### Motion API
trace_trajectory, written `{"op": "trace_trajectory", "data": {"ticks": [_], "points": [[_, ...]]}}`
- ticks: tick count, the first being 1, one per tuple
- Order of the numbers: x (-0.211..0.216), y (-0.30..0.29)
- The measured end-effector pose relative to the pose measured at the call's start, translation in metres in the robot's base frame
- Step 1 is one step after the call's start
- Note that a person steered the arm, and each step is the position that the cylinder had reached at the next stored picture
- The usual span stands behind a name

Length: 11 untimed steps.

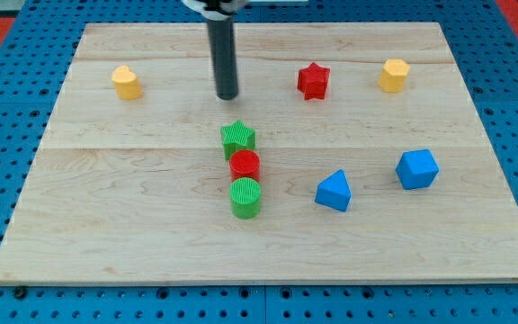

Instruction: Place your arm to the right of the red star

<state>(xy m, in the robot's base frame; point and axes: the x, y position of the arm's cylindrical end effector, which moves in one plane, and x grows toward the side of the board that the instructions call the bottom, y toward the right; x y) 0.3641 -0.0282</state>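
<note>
Nearest the view's bottom, on the pale wooden board (133, 243), stands a green ribbed cylinder block (245, 198). Touching it from above is a red cylinder block (245, 166), and touching that in turn is a green star-shaped block (237, 138), so the three form a short column near the board's middle. To the view's right of this column sits a blue triangular prism block (334, 191), and farther right, slightly higher, a blue cube block (416, 169); the two blue blocks lie apart from each other.

Farther up the board, the straight dark rod descends from the view's top, and its tip (227, 95) rests on the wood just above the green star, clear of it and touching no block. The arm carries no gripper, so there is nothing to open or clench; the rod holds nothing.

In the far row, a yellow heart-like block (127, 82) lies well to the view's left of the tip. The red star-shaped block (313, 80), the task's object, lies to the view's right of the tip, well apart from it, so the tip stands on the star's left side. Beyond the red star, near it on the right, sits a yellow hexagon-like block (393, 76). The board lies on a blue perforated table (7, 180).
</note>
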Motion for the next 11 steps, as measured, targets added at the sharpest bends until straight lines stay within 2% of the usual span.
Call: {"op": "trace_trajectory", "data": {"ticks": [1,2,4,6,7,8,9,11], "points": [[0.055,0.039],[0.057,0.051],[0.071,0.148],[0.056,0.175],[0.010,0.165],[0.002,0.163],[-0.029,0.162],[-0.032,0.140]]}}
